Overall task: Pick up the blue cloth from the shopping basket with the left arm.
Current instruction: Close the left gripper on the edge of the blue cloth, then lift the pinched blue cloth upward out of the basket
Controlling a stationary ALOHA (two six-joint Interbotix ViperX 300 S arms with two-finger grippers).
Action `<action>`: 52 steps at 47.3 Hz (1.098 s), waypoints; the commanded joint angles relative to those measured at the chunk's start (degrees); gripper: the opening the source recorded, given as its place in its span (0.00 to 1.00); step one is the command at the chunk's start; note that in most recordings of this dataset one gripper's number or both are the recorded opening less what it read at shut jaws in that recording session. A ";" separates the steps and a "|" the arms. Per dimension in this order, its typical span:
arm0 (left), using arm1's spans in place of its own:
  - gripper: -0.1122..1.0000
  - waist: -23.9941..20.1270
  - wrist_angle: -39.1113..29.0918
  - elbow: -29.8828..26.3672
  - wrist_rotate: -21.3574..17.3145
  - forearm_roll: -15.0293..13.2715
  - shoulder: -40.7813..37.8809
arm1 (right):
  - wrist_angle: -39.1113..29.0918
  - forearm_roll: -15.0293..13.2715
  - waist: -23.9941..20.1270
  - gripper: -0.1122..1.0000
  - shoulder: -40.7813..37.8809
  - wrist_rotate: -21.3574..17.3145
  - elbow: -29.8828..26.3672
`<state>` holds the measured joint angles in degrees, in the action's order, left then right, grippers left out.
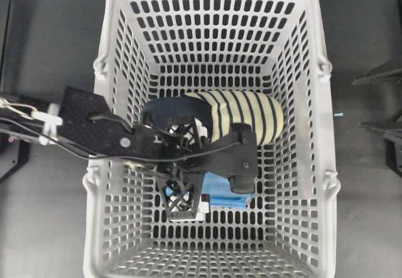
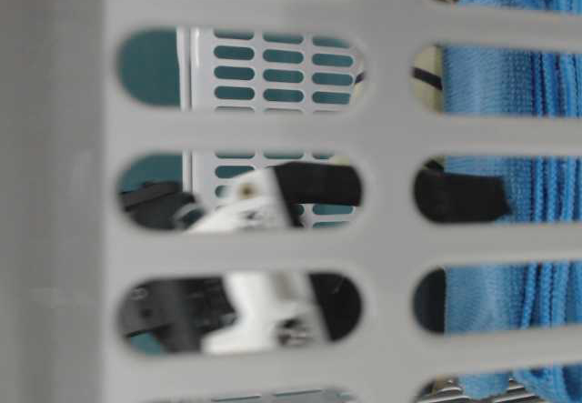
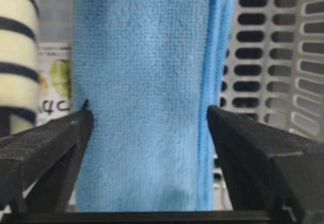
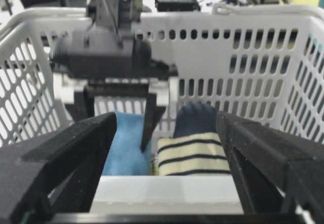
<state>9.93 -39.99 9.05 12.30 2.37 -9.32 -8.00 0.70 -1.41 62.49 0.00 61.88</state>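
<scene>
The blue cloth [image 1: 223, 193] lies on the floor of the grey shopping basket [image 1: 317, 133], mostly hidden under my left arm. My left gripper [image 1: 185, 165] reaches down into the basket over it. In the left wrist view the cloth [image 3: 147, 57] fills the space between the open jaws of the left gripper [image 3: 148, 113], and each fingertip [image 3: 83, 120] sits at one side edge of it. The table-level view shows the cloth [image 2: 509, 148] with a black finger [image 2: 459, 198] against it. My right gripper [image 4: 167, 120] is open and empty outside the basket's near rim [image 4: 167, 191].
A navy-and-cream striped slipper [image 1: 245, 112] lies in the basket right beside the cloth, at the left of the left wrist view [image 3: 17, 57] and right of the cloth in the right wrist view [image 4: 195, 153]. Slotted basket walls [image 3: 283, 57] stand close around.
</scene>
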 commanded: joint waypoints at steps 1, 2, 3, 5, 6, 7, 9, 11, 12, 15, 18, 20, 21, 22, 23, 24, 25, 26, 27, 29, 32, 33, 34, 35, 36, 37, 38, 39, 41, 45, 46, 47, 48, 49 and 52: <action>0.89 0.26 0.44 -0.62 -0.09 0.18 -0.09 | 1.32 0.09 0.18 0.79 -0.44 0.18 -0.70; 0.89 0.26 0.44 -0.53 -0.09 0.18 -0.09 | 1.41 0.09 0.18 0.79 -0.44 0.18 -0.62; 0.89 0.26 0.44 -0.26 -0.18 0.26 -0.18 | 1.67 0.09 0.18 0.79 -0.44 0.18 -0.53; 0.89 0.26 0.35 0.18 -0.18 0.18 -0.26 | 2.11 0.09 0.18 0.79 -0.44 0.18 -0.44; 0.89 0.26 0.35 0.44 -0.18 0.26 -0.35 | 2.29 0.09 0.18 0.79 -0.44 0.18 -0.44; 0.88 0.26 0.44 0.70 -0.18 0.18 -0.35 | 2.55 0.09 0.18 0.79 -0.44 0.18 -0.35; 0.88 0.26 0.44 1.23 -0.09 0.26 -0.35 | 2.81 0.09 0.18 0.79 -0.44 0.18 -0.18; 0.88 0.26 0.53 1.58 0.00 0.18 -0.18 | 3.16 0.09 0.18 0.79 -0.44 0.18 -0.09; 0.88 0.35 0.62 1.58 0.00 0.18 -0.09 | 3.25 0.09 0.18 0.79 -0.53 0.18 -0.09; 0.87 0.26 0.79 1.76 0.09 0.18 -0.09 | 4.04 0.09 0.18 0.79 -0.62 0.18 0.18; 0.85 0.26 0.79 1.76 -0.09 0.18 -0.09 | 4.75 0.09 0.18 0.79 -0.70 0.18 0.26; 0.81 0.35 0.70 1.76 -0.18 0.18 -0.09 | 5.10 0.09 0.18 0.79 -0.70 0.18 0.26; 0.79 0.26 0.79 1.85 -0.18 0.18 -0.09 | 5.27 0.09 0.18 0.79 -0.62 0.18 0.26; 0.77 0.26 0.79 1.85 -0.18 0.18 0.00 | 5.36 0.09 0.18 0.79 -0.70 0.18 0.35; 0.73 0.26 0.70 1.93 -0.18 0.18 -0.09 | 5.54 0.09 0.18 0.79 -0.70 0.18 0.35; 0.70 0.35 0.79 1.93 -0.18 0.18 -0.09 | 5.62 0.09 0.18 0.79 -0.70 0.18 0.26; 0.66 0.26 0.79 2.02 -0.18 0.26 -0.09 | 5.62 0.09 0.18 0.79 -0.70 0.18 0.35; 0.62 0.35 0.79 2.02 -0.18 0.18 -0.09 | 5.71 0.09 0.18 0.79 -0.70 0.18 0.26; 0.57 0.35 0.79 2.11 -0.18 0.18 -0.09 | 5.71 0.09 0.18 0.79 -0.70 0.18 0.35; 0.47 0.26 0.70 2.11 -0.18 0.18 -0.09 | 5.71 0.09 0.18 0.79 -0.70 0.18 0.26; 0.31 0.35 0.70 1.85 -0.18 0.18 0.09 | 5.71 0.09 0.18 0.79 -0.70 0.18 0.35; 0.26 0.35 0.70 1.67 -0.26 0.18 0.26 | 5.71 0.09 0.18 0.79 -0.62 0.18 0.26; 0.22 0.35 0.62 1.58 -0.26 0.26 0.35 | 5.71 0.09 0.18 0.79 -0.62 0.18 0.26; 0.19 0.35 0.53 1.41 -0.26 0.18 0.62 | 5.71 0.09 0.18 0.79 -0.62 0.18 0.35; 0.17 0.35 0.53 1.32 -0.26 0.18 0.79 | 5.71 0.09 0.18 0.79 -0.62 0.18 0.35; 0.17 0.35 0.44 1.23 -0.26 0.18 0.88 | 5.71 0.09 0.18 0.79 -0.62 0.18 0.26; 0.17 0.35 0.44 1.14 -0.26 0.26 1.05 | 5.71 0.09 0.18 0.79 -0.62 0.18 0.26; 0.17 0.35 0.44 0.97 -0.35 0.26 1.23 | 5.71 0.09 0.18 0.79 -0.62 0.18 0.35; 0.17 0.35 0.26 0.62 -0.35 0.26 1.76 | 5.80 0.18 0.18 0.79 -0.62 0.18 0.35; 0.17 0.35 -0.53 -0.79 -0.35 0.18 2.90 | 5.71 0.09 0.18 0.79 -0.62 0.18 0.26; 0.17 0.35 -0.88 -1.23 -0.35 0.18 3.16 | 5.71 0.09 0.18 0.79 -0.62 0.18 0.26; 0.17 0.35 -1.14 -1.67 -0.35 0.18 3.52 | 5.71 0.09 0.18 0.79 -0.62 0.18 0.35; 0.17 0.35 -1.67 -2.37 -0.44 0.26 3.78 | 5.71 0.09 0.18 0.79 -0.53 0.18 0.26; 0.17 0.35 -2.11 -2.90 -0.44 0.18 4.04 | 5.71 0.09 0.18 0.79 -0.53 0.18 0.26; 0.17 0.44 -4.48 -5.27 -0.53 0.18 5.10 | 5.71 0.18 0.18 0.79 -0.44 0.18 0.26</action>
<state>10.11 -42.36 7.73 11.95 2.37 -7.12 -2.90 0.70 -1.32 62.40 0.00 62.84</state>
